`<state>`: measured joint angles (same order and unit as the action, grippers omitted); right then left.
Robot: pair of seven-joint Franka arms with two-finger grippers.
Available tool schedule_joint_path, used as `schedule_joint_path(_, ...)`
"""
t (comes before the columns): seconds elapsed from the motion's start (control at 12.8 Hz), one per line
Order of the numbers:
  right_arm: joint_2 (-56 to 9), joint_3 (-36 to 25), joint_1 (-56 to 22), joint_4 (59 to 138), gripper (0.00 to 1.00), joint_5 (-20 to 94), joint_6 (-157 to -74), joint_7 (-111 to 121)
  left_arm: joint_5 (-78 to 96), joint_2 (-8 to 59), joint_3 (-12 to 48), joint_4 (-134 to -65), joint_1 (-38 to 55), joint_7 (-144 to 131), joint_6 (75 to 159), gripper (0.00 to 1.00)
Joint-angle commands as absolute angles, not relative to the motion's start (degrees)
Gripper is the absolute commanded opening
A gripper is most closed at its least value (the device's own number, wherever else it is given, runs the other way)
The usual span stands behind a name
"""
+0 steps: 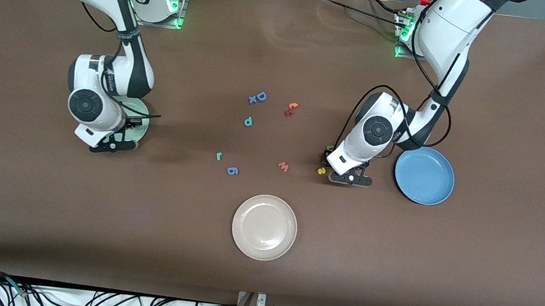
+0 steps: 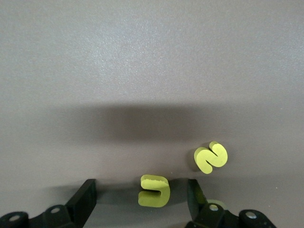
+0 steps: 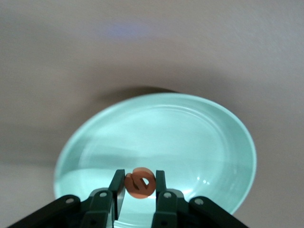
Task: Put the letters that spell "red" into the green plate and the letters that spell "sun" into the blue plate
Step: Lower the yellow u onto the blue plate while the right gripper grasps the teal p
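Observation:
Down at the table beside the blue plate (image 1: 424, 175), my left gripper (image 1: 326, 159) (image 2: 141, 191) stands open. A yellow "u"/"n" letter (image 2: 154, 191) lies flat between its fingers (image 2: 85, 199), touching neither. The yellow "s" (image 2: 211, 157) (image 1: 322, 170) lies just outside them. My right gripper (image 1: 130, 123) (image 3: 139, 183) is shut on the orange "e" (image 3: 139, 183) and holds it just over the green plate (image 1: 140, 131) (image 3: 156, 137). The teal "r" (image 1: 219, 156) and the teal "d" (image 1: 248, 121) lie on the table in the middle.
A beige-white plate (image 1: 264, 227) sits nearest the front camera. A blue "D" (image 1: 260, 96), a blue "6" (image 1: 232, 170), a pinkish "w" (image 1: 283, 166) and small orange-red letters (image 1: 290, 109) are scattered mid-table.

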<state>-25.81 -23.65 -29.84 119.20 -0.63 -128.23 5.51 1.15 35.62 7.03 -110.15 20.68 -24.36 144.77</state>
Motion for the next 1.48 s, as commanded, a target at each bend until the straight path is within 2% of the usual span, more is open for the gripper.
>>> schedule_joint_path(0.0, -25.14, -23.20, -29.00, 120.85, 0.87, 2.36, -129.47, 7.03, -0.09, 36.30, 6.33, -109.78, 22.06, -24.96, 145.55, 0.85)
schedule_joint_path(0.08, -25.14, -23.20, -29.00, 120.68, 1.00, 3.07, -129.29, 7.03, -0.09, 36.39, 6.33, -109.78, 22.23, -24.87, 145.55, 0.81)
schedule_joint_path(0.16, -24.96, -23.12, -29.00, 120.50, 1.00, 3.08, -129.20, 7.03, -0.17, 36.30, 6.33, -109.86, 22.24, -24.87, 145.55, 0.69)
schedule_joint_path(0.31, -22.95, -22.85, -29.09, 120.32, 1.00, 3.60, -128.07, 6.42, -0.18, 36.12, 6.33, -109.78, 22.24, -24.87, 145.55, 0.40)
schedule_joint_path(0.47, -21.97, -21.10, -29.71, 116.74, 1.00, 7.71, -121.94, 3.01, -0.09, 36.12, 6.33, -109.78, 22.24, -24.61, 145.55, 0.24)
schedule_joint_path(0.62, -21.80, -17.78, -29.79, 114.27, 1.00, 8.35, -118.75, -2.25, -0.09, 36.04, 6.33, -109.78, 22.24, -24.52, 145.55, 0.16)
schedule_joint_path(0.7, -21.19, -15.58, -29.79, 114.17, 1.00, 8.35, -118.65, -6.64, -0.09, 35.86, 6.33, -109.78, 22.15, -24.61, 145.55, 0.08)
schedule_joint_path(0.78, -20.83, -12.51, -29.79, 114.00, 1.00, 8.26, -118.74, -11.20, -0.09, 35.25, 6.15, -109.78, 21.89, -24.52, 145.46, 0.04)
schedule_joint_path(1.09, -21.18, -2.92, -30.40, 113.38, 1.00, 6.69, -122.24, -16.25, -0.09, 28.76, 2.47, -109.78, 19.69, -17.43, 141.17, 0.04)
schedule_joint_path(1.4, -24.42, -2.72, -40.14, 113.47, 1.00, 6.42, -132.41, -22.32, -0.09, 22.86, 2.11, -110.39, 14.61, -9.09, 135.80, 0.03)
